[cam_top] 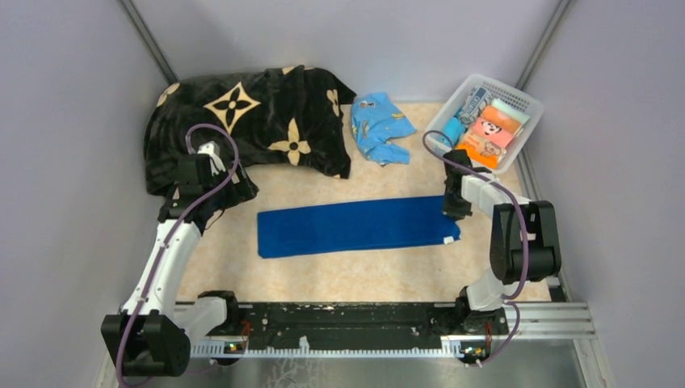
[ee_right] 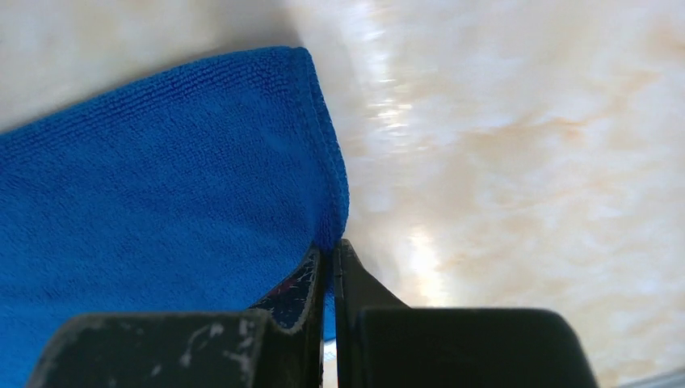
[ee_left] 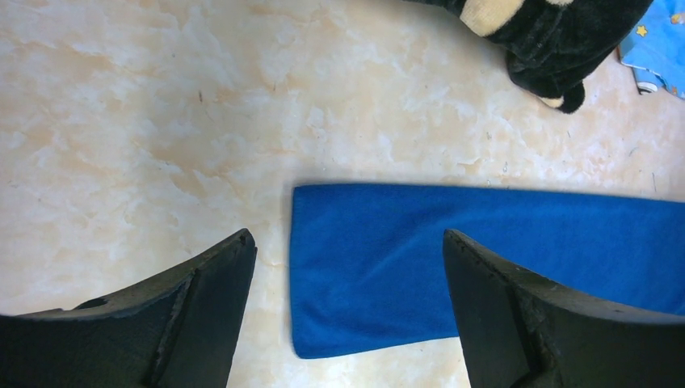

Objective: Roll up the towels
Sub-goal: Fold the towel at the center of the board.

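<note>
A: State of right gripper [ee_right: 331,252]?
B: Pinched together on the royal-blue towel [ee_right: 161,202], hem at its tips (thin bite, I'd say).
A: And left gripper [ee_left: 347,239]?
B: Spread apart, empty; the towel's other end lies below, between its fingers.
A: Tip?
B: Turn the hem over tight, roll square; the left can pin its end.
</note>
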### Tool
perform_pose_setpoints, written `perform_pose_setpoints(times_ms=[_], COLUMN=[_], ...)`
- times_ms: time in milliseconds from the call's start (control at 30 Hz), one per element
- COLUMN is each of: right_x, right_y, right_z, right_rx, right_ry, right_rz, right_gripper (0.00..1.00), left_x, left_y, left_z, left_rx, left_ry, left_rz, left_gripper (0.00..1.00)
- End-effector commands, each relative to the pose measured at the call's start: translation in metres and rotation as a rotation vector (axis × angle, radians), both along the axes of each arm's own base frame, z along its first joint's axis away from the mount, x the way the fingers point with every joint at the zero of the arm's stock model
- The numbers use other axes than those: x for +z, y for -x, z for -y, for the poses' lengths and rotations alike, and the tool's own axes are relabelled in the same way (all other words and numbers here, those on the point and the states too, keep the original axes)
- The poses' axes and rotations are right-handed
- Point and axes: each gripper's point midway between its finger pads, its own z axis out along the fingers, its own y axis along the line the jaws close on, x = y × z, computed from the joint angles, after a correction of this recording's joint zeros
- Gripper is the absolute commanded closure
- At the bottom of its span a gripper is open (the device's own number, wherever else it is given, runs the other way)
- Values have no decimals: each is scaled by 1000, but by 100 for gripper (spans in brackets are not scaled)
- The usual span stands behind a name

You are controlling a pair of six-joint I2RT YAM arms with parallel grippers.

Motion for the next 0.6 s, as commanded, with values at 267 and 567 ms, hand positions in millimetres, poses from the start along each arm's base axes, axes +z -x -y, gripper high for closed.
perform_pose_setpoints(times_ms=[267,567], right_x=[120,107], right_y=[-27,-43], right_z=[117,-41], right_rx=[-289,119], right_ry=[434,-76], right_rz=[268,282], right_gripper=[100,100], left_x=[-22,-64], left_y=[5,26], left_z=[41,86], left_rx=[-148,-183], left_ry=[180,354], left_rz=[-77,-220], left_gripper=[9,11])
